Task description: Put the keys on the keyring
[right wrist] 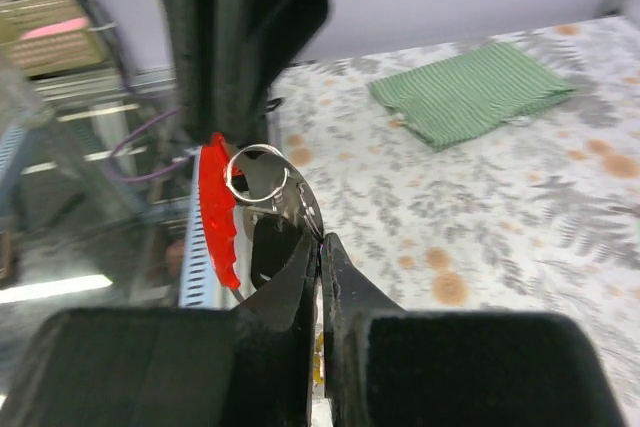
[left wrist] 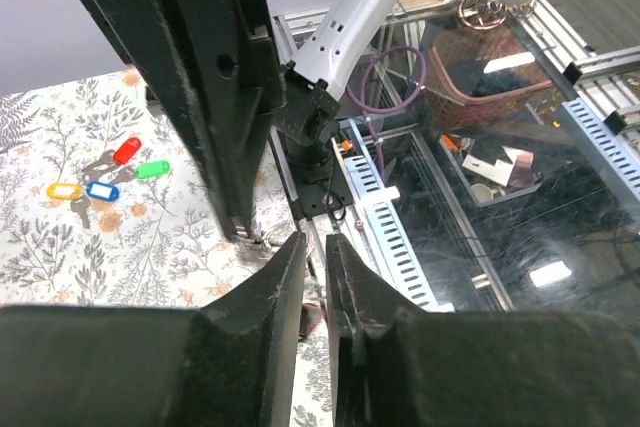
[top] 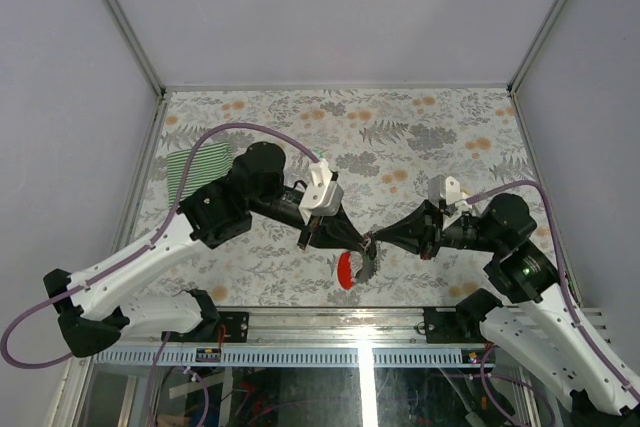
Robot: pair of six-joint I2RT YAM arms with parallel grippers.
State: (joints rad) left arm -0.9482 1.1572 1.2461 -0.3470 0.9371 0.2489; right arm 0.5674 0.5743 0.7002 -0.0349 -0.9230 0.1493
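Note:
The keyring (top: pixel 346 270), a bright red loop joined to a grey metal strip with a small wire ring, hangs in the air near the table's front edge between both grippers. My left gripper (top: pixel 352 243) is slightly open beside its upper part, with a sliver of red showing between the fingers (left wrist: pixel 290 287). My right gripper (right wrist: pixel 321 237) is shut on the metal strip beside the red loop (right wrist: pixel 216 202). The keys (left wrist: pixel 100 179), with red, green, yellow and blue heads, lie loose on the floral table in the left wrist view. They are hidden in the top view.
A green striped cloth (top: pixel 195 169) lies at the back left of the table and also shows in the right wrist view (right wrist: pixel 470 92). The table's front edge with its metal rail (top: pixel 360 357) runs just below the grippers. Grey walls enclose the table.

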